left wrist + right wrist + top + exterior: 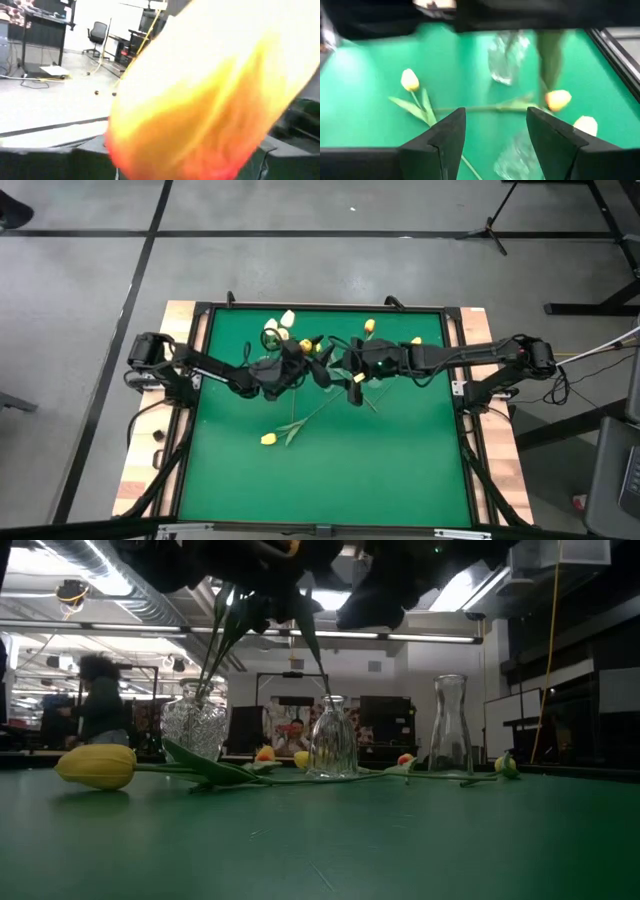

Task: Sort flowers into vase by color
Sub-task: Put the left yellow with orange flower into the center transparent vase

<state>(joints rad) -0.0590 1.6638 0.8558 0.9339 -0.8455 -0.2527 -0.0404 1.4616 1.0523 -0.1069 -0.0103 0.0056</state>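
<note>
1. Our left gripper (290,365) hangs above the back half of the green counter (400,470), beside the cluster of white and yellow blooms (280,330). An orange-yellow tulip head (200,110) fills its wrist view; whether the jaws are clenched on that stem or released, we cannot tell.

2. Our right gripper (495,135) hovers just beside the left one, near the counter's middle. Its jaws stand parted with nothing between them, the counter showing in the gap.

3. Beneath the right jaws lie loose tulips: a yellow one (410,80) with its leaves spread, and an orange-yellow one (557,99) and a pale one (585,125) to the other side.

4. Farther toward the front edge, well apart from both jaws, a single yellow tulip (268,439) lies flat, its stem angled back toward the grippers.

5. From counter height we see three glass vases: a cut-glass one (193,725) already holding stems, a ribbed one (332,740) and a plain carafe (450,725).

6. We judge the step in hand to be seating a stem in a vase. Done well, the bloom stays upright over the mouth, the stem drops straight in, and the jaws lift clear without snagging leaves or tipping the glass.
</note>
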